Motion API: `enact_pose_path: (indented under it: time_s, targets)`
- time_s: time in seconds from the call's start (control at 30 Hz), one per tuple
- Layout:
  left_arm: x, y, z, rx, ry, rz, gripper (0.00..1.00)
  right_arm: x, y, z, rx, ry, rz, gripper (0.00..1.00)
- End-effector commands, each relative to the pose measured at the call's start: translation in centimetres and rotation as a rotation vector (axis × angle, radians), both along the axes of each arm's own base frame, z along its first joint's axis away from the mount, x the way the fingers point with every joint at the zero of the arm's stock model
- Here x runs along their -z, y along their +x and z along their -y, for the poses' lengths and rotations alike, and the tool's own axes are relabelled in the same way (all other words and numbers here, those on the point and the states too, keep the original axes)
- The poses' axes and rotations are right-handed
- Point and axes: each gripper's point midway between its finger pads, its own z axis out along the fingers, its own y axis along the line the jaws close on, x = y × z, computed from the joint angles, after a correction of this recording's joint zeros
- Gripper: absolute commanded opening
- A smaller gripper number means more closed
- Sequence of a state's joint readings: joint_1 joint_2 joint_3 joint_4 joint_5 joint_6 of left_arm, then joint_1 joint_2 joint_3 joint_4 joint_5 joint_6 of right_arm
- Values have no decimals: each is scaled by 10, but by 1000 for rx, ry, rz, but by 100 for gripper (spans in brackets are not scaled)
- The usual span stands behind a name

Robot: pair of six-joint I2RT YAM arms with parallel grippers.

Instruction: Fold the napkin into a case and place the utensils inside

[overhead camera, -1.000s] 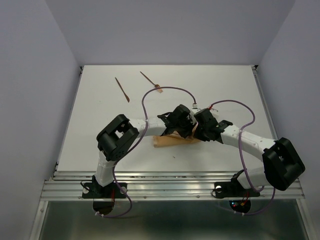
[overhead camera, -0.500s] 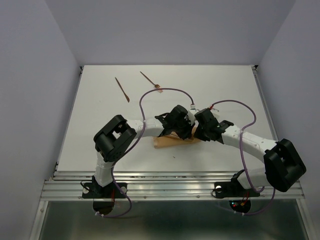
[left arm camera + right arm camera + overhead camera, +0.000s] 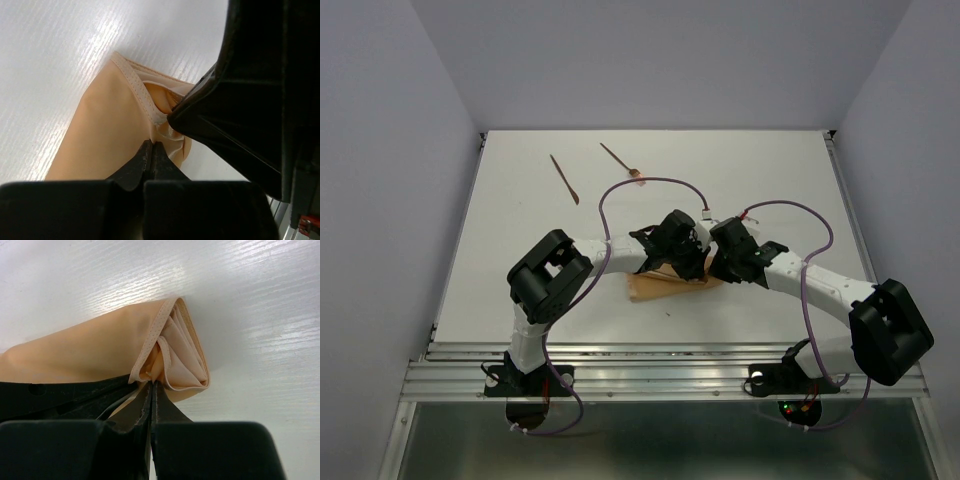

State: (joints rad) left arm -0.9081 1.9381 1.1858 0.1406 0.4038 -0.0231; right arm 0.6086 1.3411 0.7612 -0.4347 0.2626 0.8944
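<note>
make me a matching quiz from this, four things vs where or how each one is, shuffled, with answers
1 folded tan cloth napkin
2 plain pointed reddish-brown stick utensil
3 reddish-brown stick utensil with forked head
4 left gripper

A shut, pinching fabric
B far side of the white table, leftmost stick
C near the table's middle
D far side, right of the other stick

Pairs: 1-C, 2-B, 3-D, 4-A

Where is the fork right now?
In the top view, the fork lies toward the far left of the table, just right of the plain utensil and well beyond the napkin, touching neither.
</note>
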Motion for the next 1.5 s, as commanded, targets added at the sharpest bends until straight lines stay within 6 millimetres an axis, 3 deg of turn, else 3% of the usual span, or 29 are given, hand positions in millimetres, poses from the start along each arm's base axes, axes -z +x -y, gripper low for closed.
enact_pose_path:
  time_s: [0.0,0.2,0.43,0.7,1.1,1.17,1.27,1.47]
  targets:
    - [-10,-14,2,60,-30,-30,1,-12,9,1,25,20,57,1]
    - [-16,-11,1,47,-31,-12,20,-10,8,2,25,14,53,1]
    - [-21,-11,-1,36,-32,-10,28,-10,7,3,27,15,54,1]
    - [-41,-3,-14,4,-62,9,29,-9,5,4,29,14,54,1]
    - [-58,7,-6,-9,-157,-33,25,-10,5,5,32,16,57,1]
    - [-58,10,-1,-20,-171,-48,22,-9,5,5,32,16,56,1]
    - [-61,14,8,-34,-206,-71,1,-10,5,5,32,16,57,1]
    - [-54,13,24,-10,-249,-133,0,-9,5,4,30,15,54,1]
